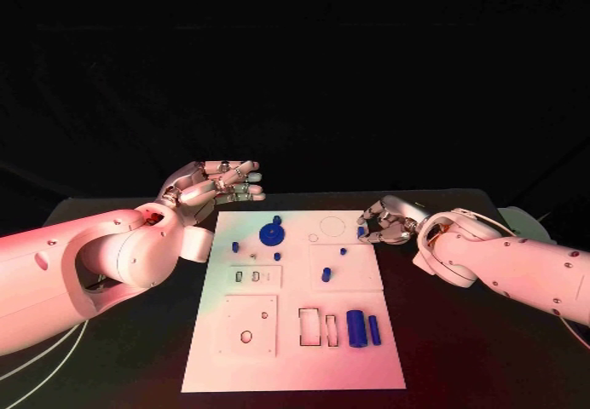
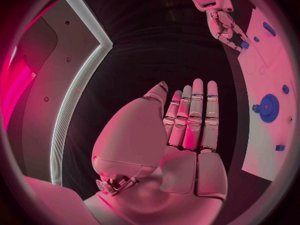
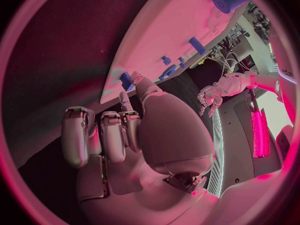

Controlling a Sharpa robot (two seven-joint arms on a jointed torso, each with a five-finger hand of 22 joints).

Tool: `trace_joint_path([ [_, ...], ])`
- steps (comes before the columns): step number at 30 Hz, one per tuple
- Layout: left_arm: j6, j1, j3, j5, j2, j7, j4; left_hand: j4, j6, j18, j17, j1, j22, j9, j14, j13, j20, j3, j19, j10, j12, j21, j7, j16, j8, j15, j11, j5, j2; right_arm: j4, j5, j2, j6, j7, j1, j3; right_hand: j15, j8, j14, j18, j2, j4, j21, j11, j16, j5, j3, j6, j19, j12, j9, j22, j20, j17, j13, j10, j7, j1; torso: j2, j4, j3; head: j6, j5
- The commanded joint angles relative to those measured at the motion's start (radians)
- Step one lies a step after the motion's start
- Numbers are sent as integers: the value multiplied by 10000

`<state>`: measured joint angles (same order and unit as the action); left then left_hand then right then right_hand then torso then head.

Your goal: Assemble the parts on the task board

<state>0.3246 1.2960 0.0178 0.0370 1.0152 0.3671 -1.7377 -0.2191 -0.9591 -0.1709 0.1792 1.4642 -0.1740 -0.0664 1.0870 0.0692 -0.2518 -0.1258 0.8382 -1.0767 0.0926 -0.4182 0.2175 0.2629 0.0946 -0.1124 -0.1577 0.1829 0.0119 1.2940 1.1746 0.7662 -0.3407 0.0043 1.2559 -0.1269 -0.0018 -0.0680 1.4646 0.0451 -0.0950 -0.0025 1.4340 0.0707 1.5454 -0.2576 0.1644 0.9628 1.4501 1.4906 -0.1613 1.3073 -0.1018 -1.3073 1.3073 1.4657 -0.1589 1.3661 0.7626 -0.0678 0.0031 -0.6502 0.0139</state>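
Observation:
The white task board lies in the middle of the black table. On it are a blue gear, a few small blue pegs and two blue cylinders side by side near the front right. My right hand is at the board's far right edge. Its thumb and a finger pinch a small blue part. My left hand hovers above the table beyond the board's far left corner, fingers straight and holding nothing.
The board has two rectangular slots beside the cylinders and a square plate with a hole at the front left. A pale object sits at the table's right edge. Cables hang at the front left.

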Motion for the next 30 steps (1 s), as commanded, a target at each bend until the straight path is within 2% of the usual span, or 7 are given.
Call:
trace_joint_path([
  [1,-177,9,-4,7,-3,92,-13,-13,8,-114,11,-62,13,9,-39,-9,0,-54,-62,4,-21,-38,59,-59,-51,-11,-58,2,27,-13,147,-21,180,-101,-10,0,50,-39,958,-16,52,-20,-7,58,63,44,13,70,37,8,-18,1232,-75,-2207,1672,229,-19,-92,1,-3,6,-9,1],
  [8,-181,9,-4,7,4,88,-15,-13,8,-114,11,-62,13,9,-39,-9,0,-54,-62,4,-21,-38,59,-59,-51,-11,-58,2,27,-53,258,-54,193,-136,-19,-1,52,-105,964,-22,103,-25,14,53,73,44,47,239,62,43,-51,1263,-88,-2229,1712,262,-9,-126,4,-1,11,-19,-4],
  [15,-185,9,-4,7,12,86,-14,-13,8,-114,11,-62,13,9,-39,-9,0,-54,-62,4,-21,-38,59,-59,-51,-11,-58,2,27,-90,302,-74,196,-170,-31,-2,-17,-314,965,-20,265,-40,15,-46,75,50,186,693,75,72,-137,1282,-53,-2234,1747,289,115,-154,6,-11,16,-36,34],
  [30,-195,9,-4,7,13,79,-10,-13,8,-114,11,-62,13,9,-39,-9,0,-54,-62,4,-21,-38,59,-59,-51,-11,-58,2,27,-86,338,-107,20,-209,-37,-1,-99,-418,973,-34,384,-40,54,-139,89,111,306,921,119,119,-176,1338,19,-2267,1805,341,219,-223,6,-6,21,-82,25],
])
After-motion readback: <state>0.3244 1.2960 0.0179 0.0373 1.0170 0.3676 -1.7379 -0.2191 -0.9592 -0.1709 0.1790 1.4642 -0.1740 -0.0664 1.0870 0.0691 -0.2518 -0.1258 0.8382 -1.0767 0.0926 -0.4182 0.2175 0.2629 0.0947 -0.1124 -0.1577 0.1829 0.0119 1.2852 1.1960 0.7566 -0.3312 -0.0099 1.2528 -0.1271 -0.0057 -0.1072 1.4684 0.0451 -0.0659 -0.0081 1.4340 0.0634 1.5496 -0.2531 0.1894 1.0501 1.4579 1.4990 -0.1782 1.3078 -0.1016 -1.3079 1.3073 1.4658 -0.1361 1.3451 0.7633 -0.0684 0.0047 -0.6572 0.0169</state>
